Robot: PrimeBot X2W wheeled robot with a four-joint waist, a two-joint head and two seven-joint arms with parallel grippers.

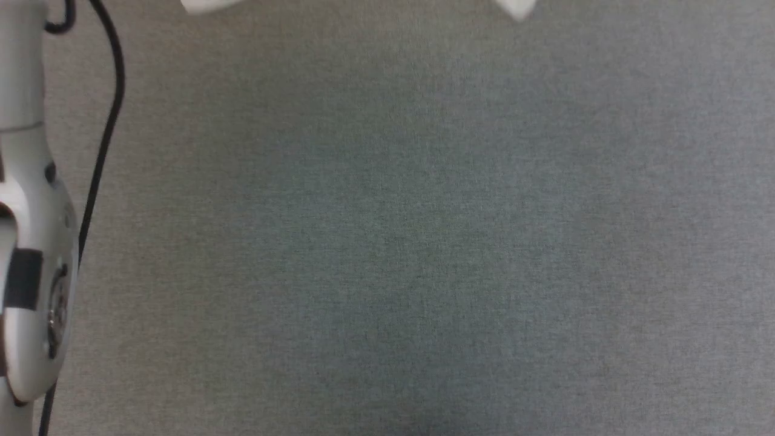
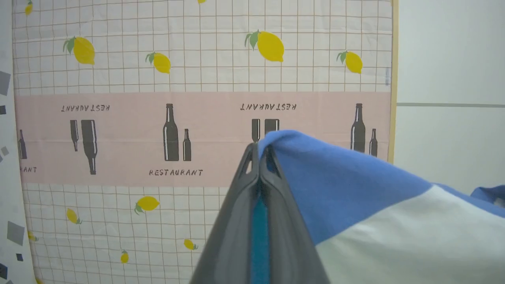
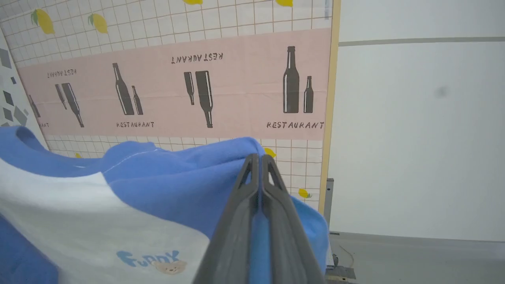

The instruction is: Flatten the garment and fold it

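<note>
Two grips on the garment [image 3: 98, 213], seemingly aloft: left gripper [image 2: 260, 149], right gripper [image 3: 260, 157].

A pale silver-grey arm casing [image 1: 33, 254] of smooth, rounded shells has a seam parting its straight upper tube from the bulging lower housing. A dark band crosses that housing, next to a round cap and a small dark button (finer detail is blurred). A thin black cable [image 1: 106, 133] trails alongside. The left gripper [image 2: 259, 147] and right gripper [image 3: 259, 157] each carry two long, matte charcoal fingers [image 2: 236, 221], tapering, with a slim triangular slot near each tip.
</note>
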